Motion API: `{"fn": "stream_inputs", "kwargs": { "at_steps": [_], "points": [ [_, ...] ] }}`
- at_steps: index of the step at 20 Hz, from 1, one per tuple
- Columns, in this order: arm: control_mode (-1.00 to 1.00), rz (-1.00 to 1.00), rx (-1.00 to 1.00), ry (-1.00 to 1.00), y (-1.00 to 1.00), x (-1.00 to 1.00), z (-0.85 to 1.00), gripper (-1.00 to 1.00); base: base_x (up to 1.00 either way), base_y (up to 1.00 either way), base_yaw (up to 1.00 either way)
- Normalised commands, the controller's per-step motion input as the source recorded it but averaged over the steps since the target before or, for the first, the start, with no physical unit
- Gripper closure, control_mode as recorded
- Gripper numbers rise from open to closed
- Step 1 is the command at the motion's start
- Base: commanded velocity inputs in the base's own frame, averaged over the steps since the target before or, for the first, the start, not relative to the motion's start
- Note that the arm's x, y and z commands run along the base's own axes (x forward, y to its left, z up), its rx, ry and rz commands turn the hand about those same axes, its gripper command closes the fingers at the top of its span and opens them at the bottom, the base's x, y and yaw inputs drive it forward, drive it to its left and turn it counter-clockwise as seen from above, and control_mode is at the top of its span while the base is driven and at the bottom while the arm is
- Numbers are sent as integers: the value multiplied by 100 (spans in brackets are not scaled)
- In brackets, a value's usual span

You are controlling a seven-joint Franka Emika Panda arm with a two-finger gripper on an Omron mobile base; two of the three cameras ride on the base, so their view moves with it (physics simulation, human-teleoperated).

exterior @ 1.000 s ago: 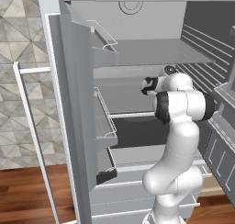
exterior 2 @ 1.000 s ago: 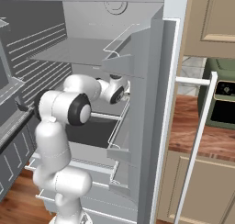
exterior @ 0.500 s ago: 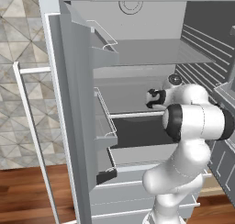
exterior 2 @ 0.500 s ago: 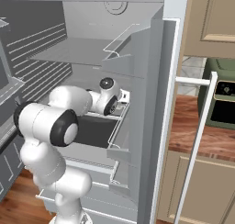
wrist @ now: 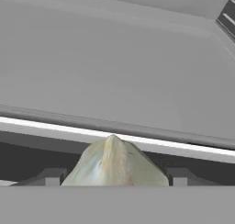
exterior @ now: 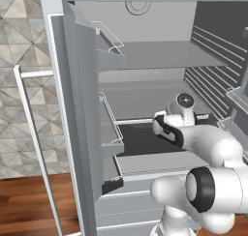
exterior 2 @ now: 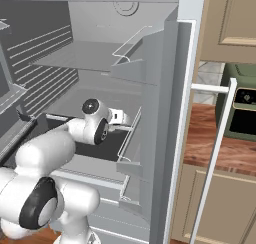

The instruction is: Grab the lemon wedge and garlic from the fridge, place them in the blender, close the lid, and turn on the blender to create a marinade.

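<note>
hand (wrist: 112, 184): at the bottom centre of the hand view, its two dark fingertips (wrist: 48, 177) spread wide, one on each side of the pale lump
garlic (wrist: 114, 165): whitish, rounded, pointed on top, low in the centre of the hand view, between the tips; whether they touch it I cannot tell
shelf (wrist: 114, 94): grey, with a white front edge, fills the upper part of the hand view beyond the garlic
fridge (exterior: 82, 114): door open; in the left base view the arm reaches in at centre right, above the dark lower shelf
</note>
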Motion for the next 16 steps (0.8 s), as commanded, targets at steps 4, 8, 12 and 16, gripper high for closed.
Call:
{"fn": "stream_inputs", "kwargs": {
  "at_steps": [4,8,12,16],
  "points": [
    [-100,13,0,2,54,-90,67,100,0,0,0],
    [-100,7,0,13,51,-84,74,100,0,0,0],
    [-100,3,-2,20,52,-88,70,100,0,0,0],
    [-100,3,0,16,45,-85,68,100,0,0,0]
  ]
}}
